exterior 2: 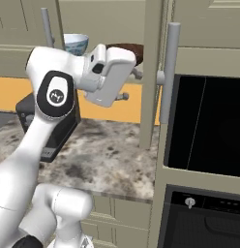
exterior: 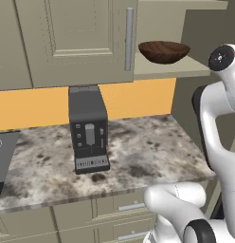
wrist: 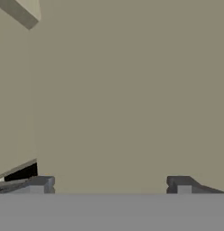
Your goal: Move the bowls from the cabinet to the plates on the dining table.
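My tool point(wrist: 109, 185) stands apart, empty (facing plain cabinet point(exterior: 67, 42) wall); the wood-grain bowl point(exterior: 164, 51) sits upper right of the left base frame, beside the hand.

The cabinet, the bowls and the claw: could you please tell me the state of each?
Cabinet: right side open, shelf exposed; left door shut.
Brown bowl: upright on the cabinet shelf, not held.
Blue-patterned bowl: upright on the shelf, partly hidden by the arm.
Claw: open, empty, facing a beige cabinet surface.
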{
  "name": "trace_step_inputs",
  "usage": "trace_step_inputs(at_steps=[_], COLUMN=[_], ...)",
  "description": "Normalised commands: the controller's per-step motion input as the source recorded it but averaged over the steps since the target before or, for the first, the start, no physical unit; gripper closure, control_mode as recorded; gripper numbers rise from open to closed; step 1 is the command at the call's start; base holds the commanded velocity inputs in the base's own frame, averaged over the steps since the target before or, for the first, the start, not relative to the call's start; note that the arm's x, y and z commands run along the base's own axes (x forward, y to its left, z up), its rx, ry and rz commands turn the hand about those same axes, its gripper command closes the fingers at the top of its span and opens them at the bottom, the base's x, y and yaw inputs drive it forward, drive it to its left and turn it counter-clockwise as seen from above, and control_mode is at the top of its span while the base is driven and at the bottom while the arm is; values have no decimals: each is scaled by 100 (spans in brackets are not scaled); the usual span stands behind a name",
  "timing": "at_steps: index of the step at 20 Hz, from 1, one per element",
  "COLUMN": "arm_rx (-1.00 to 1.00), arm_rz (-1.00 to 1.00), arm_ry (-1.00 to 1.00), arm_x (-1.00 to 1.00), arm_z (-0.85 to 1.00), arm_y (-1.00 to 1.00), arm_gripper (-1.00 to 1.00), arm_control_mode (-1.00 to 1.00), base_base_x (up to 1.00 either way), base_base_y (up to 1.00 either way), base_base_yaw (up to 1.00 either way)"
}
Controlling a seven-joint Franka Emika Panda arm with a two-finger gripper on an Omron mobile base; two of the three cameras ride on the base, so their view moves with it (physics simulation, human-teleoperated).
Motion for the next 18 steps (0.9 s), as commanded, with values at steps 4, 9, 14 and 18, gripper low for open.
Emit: trace_step_inputs(at_steps=[4, 9, 14, 18], arm_rx=[0, 1, 12, 16], arm_rz=[7, 9, 18, 23], arm_ry=[-15, -14, -12, -8], arm_x=[-4, -4, -8, -1], arm_z=[17, 5, 0, 9], arm_y=[73, 85, 78, 57], arm_gripper=[-100, -100, -100, -100], arm_control_mode=[-100, -100, -100, -100], base_base_x=[0, 0, 0, 0], base_base_y=[0, 0, 0, 0], base_base_yaw=[0, 0, 0, 0])
